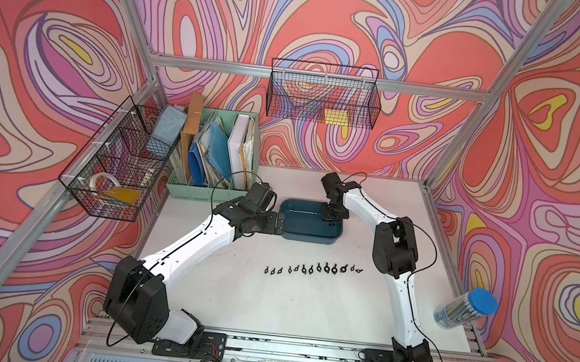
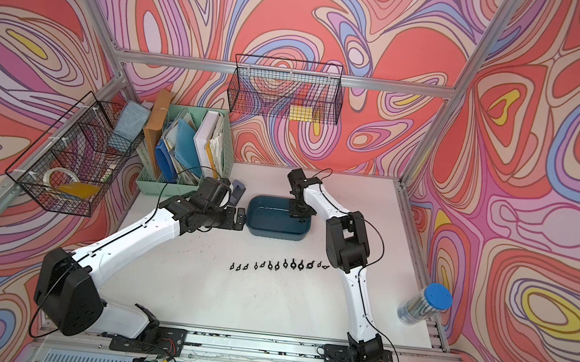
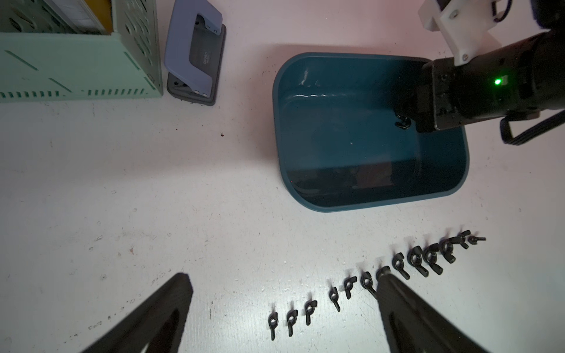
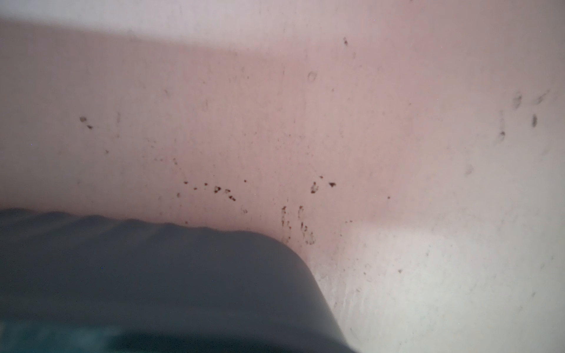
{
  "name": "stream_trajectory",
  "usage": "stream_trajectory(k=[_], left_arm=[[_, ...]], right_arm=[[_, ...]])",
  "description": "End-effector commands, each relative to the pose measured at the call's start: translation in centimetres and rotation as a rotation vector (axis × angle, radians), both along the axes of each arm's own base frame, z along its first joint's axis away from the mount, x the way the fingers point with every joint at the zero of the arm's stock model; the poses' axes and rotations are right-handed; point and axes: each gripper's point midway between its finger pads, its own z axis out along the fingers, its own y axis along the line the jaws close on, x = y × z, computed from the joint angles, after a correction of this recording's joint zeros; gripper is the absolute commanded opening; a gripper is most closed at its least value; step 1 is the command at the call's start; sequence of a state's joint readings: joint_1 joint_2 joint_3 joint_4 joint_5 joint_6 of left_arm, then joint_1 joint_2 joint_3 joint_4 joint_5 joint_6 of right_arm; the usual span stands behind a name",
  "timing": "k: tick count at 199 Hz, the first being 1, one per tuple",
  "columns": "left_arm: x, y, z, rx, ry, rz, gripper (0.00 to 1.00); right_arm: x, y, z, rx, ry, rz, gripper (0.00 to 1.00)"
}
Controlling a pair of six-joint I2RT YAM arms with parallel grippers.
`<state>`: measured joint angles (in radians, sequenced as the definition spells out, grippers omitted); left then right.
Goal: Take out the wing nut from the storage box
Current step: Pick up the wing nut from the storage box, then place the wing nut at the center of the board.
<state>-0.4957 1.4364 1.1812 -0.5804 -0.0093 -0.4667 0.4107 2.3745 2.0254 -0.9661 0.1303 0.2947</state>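
Note:
The storage box point(image 1: 311, 239) point(image 2: 275, 234) is a shallow dark teal tub at the middle back of the white table. My right gripper point(image 1: 330, 220) point(image 2: 300, 217) reaches down into its right end. In the left wrist view that right gripper point(image 3: 411, 122) is shut on a small black wing nut point(image 3: 402, 121) just above the floor of the box point(image 3: 382, 201). My left gripper point(image 1: 280, 223) point(image 3: 283, 273) stands open and empty beside the box's left end. The right wrist view shows only a blurred corner of the box point(image 4: 153, 275) and bare table.
A row of several black wing nuts point(image 1: 312, 268) point(image 3: 382, 275) lies on the table in front of the box. Behind the left arm are a mint-green file organiser point(image 1: 208, 165) and a hole punch point(image 3: 195, 55). A blue-lidded canister point(image 1: 467, 308) stands at the right edge. Black wire baskets point(image 1: 116, 158) point(image 1: 324, 93) hang on the walls.

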Motion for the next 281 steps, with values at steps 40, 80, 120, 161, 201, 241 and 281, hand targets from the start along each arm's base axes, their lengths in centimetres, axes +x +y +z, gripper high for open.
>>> stream_trajectory(k=[40, 80, 120, 161, 201, 241, 281], left_arm=[[-0.3, 0.0, 0.7, -0.025, -0.005, -0.013, 0.99], [-0.9, -0.1, 1.2, -0.067, -0.035, -0.013, 0.99], [-1.1, -0.6, 0.9, -0.094, -0.014, -0.021, 0.99], [-1.0, -1.7, 0.8, -0.144, 0.004, -0.042, 0.99], [-0.9, -2.4, 0.5, -0.176, 0.029, -0.051, 0.99], [-0.9, -2.7, 0.5, -0.187, 0.040, -0.049, 0.99], [-1.1, -2.5, 0.8, -0.184, 0.040, -0.050, 0.99]], right_arm=[[-0.9, -0.1, 7.0, 0.109, -0.109, -0.072, 0.00], [-3.3, -1.5, 9.4, 0.147, -0.135, -0.132, 0.00], [-6.8, -4.1, 10.5, 0.158, -0.145, -0.214, 0.00], [-11.4, -7.4, 9.8, 0.152, -0.129, -0.305, 0.00], [-15.4, -10.4, 6.7, 0.151, -0.066, -0.407, 0.00], [-17.9, -12.3, 2.8, 0.161, 0.010, -0.486, 0.00], [-19.0, -13.2, 0.0, 0.157, 0.059, -0.527, 0.00]])
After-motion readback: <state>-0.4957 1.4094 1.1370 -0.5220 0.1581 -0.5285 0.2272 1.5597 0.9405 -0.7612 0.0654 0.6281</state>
